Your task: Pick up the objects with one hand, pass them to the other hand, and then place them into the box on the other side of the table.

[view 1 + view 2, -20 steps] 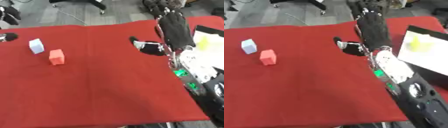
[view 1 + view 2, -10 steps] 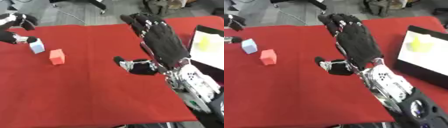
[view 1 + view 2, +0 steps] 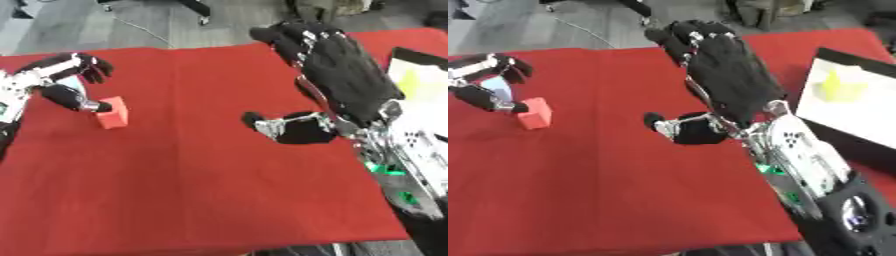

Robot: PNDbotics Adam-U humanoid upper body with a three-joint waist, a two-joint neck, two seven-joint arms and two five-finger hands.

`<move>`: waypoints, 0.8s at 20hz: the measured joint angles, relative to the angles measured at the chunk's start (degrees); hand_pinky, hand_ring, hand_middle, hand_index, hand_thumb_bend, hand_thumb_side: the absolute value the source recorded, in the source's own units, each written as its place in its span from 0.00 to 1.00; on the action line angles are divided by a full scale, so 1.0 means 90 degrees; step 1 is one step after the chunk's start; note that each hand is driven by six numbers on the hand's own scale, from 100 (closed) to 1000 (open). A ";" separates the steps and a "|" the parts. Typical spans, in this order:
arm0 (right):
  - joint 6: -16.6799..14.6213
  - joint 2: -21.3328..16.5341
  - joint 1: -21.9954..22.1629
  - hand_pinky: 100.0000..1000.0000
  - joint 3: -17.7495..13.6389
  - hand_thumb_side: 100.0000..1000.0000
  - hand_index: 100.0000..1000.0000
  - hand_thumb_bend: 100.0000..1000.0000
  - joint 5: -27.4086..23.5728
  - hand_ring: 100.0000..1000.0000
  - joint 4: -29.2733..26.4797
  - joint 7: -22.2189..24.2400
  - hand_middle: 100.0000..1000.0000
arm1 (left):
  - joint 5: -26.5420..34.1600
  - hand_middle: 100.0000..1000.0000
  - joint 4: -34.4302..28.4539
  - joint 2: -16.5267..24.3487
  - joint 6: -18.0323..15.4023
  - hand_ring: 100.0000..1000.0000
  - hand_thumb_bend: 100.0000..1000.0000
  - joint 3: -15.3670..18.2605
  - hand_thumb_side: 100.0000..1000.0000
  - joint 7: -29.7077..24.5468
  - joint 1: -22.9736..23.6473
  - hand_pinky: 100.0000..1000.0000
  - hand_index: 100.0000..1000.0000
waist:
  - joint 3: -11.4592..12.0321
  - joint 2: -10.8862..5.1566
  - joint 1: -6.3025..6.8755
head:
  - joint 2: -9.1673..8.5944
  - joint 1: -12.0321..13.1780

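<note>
red cloth [image 3: 201, 190] on table – left hand [image 3: 61, 82] fingers open near pale block [image 3: 499, 90]; right hand [image 3: 341, 80] fingers spread.

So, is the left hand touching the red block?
Touching: in the left eye view, the left hand has its thumb tip against the side of the red block.

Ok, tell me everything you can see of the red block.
The red block is a small, plain, matte cube, possibly foam. It sits on the red tablecloth near the table's left side, turned slightly askew. The left hand reaches in just beside it, and the thumb tip appears to touch the block's upper left edge. Nothing rests on top of it.
</note>
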 measured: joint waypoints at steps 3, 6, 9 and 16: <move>-0.0014 0.0001 0.0017 0.71 -0.0002 0.38 0.90 0.49 -0.0027 0.79 0.0000 -0.0006 0.72 | -0.0318 0.68 0.0051 -0.0048 0.0158 0.66 0.58 -0.0064 0.23 0.0317 0.0000 0.69 0.83 | -0.0013 0.0009 -0.0010 | 0.0000 0.0022; -0.0014 0.0002 0.0034 0.71 -0.0003 0.38 0.90 0.49 -0.0037 0.79 0.0000 -0.0010 0.72 | -0.0637 0.68 0.0074 -0.0089 0.0318 0.66 0.57 -0.0087 0.21 0.0638 0.0000 0.69 0.83 | -0.0025 0.0042 -0.0036 | 0.0000 0.0039; -0.0001 0.0006 0.0037 0.71 -0.0003 0.38 0.90 0.49 -0.0065 0.79 0.0000 -0.0023 0.72 | -0.1259 0.66 0.0157 -0.0186 0.0449 0.64 0.56 -0.0118 0.18 0.1110 0.0001 0.68 0.82 | -0.0058 0.0049 -0.0054 | 0.0000 0.0046; 0.0042 0.0023 0.0051 0.71 -0.0018 0.38 0.90 0.49 -0.0091 0.79 -0.0001 -0.0055 0.72 | -0.6134 0.52 0.0756 -0.0857 0.0387 0.53 0.45 0.0817 0.11 0.3494 -0.0003 0.64 0.72 | -0.0046 0.0085 -0.0092 | 0.0000 0.0045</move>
